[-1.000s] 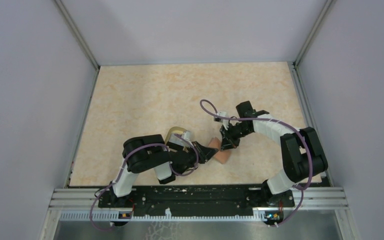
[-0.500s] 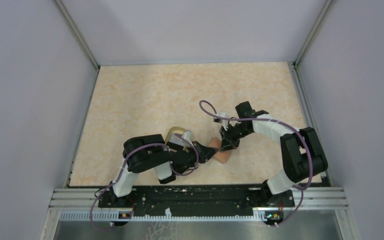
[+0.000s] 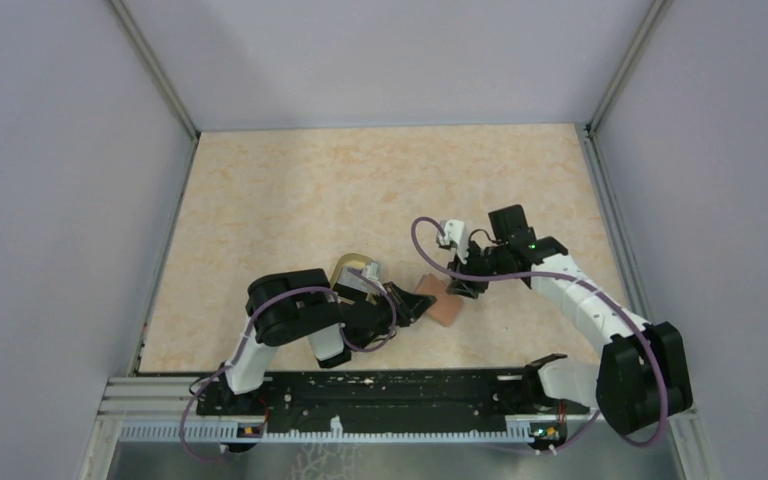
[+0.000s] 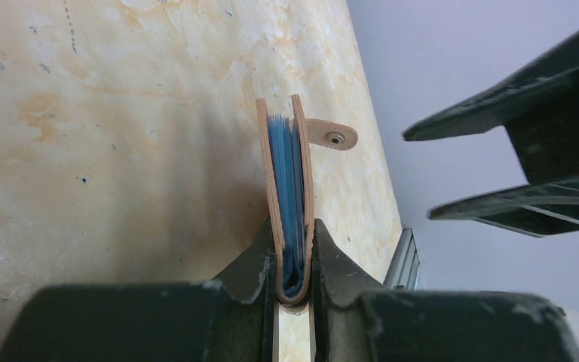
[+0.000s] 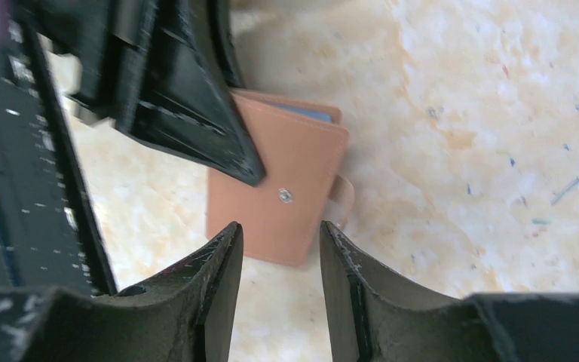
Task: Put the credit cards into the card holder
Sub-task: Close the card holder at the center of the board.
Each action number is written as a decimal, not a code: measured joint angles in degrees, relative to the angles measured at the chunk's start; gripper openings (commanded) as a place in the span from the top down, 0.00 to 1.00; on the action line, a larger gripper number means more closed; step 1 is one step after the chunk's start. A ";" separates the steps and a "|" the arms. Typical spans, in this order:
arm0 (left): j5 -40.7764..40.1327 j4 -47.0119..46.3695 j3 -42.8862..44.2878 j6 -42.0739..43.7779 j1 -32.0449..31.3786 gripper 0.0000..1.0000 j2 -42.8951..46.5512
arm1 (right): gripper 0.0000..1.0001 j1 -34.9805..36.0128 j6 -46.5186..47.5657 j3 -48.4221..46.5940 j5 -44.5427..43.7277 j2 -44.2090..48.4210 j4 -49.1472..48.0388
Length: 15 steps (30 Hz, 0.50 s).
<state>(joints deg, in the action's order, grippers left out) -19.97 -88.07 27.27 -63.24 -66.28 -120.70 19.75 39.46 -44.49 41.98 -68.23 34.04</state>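
The pale marbled table (image 3: pixel 290 190) carries everything. The left arm (image 3: pixel 285 315) folds low along the near edge, and the right arm (image 3: pixel 585 300) reaches in from the near right corner. They meet a little right of the table's middle.

A tan-rimmed dish (image 3: pixel 346 266) lies just behind the left wrist, mostly hidden by it.

The left gripper (image 4: pixel 292 230) is clamped on the card holder (image 4: pixel 288 173), one finger on each outer face at the folded spine. The holder is held roughly flat and runs straight out ahead of the fingers, its open mouth pointing away from them. Light blue leaves show between the two reddish-brown covers. Whether any card sits among them cannot be told.

The right gripper (image 5: pixel 280 230) hangs above the holder's far end, apart from it. Its jaws are parted to a moderate gap with nothing between them. In the right wrist view one cover lies just beyond its fingertips, with the dark left fingers (image 5: pixel 196 124) pressing on it from the upper left.

A small rounded tab (image 4: pixel 330 136) sticks up from the holder's far end. A metal snap stud (image 5: pixel 285 195) sits on the cover, straight ahead of the right gripper's gap.
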 measured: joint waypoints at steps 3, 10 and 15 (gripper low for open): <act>-0.04 -0.04 0.00 -0.15 0.00 1.00 -0.13 | 0.52 0.02 -0.07 1.25 -4.85 -0.68 -1.70; -0.11 -0.20 0.00 -0.22 0.00 1.00 -0.44 | 0.51 0.02 -1.86 1.33 -11.63 -6.56 -3.61; -0.13 -0.26 0.00 -0.26 0.00 1.00 -0.63 | 0.55 0.00 -3.30 1.22 -11.91 -8.35 -4.52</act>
<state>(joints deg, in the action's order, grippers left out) -20.10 -88.33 27.27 -63.51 -66.28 -121.34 19.75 36.16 -43.27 30.06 -76.58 29.52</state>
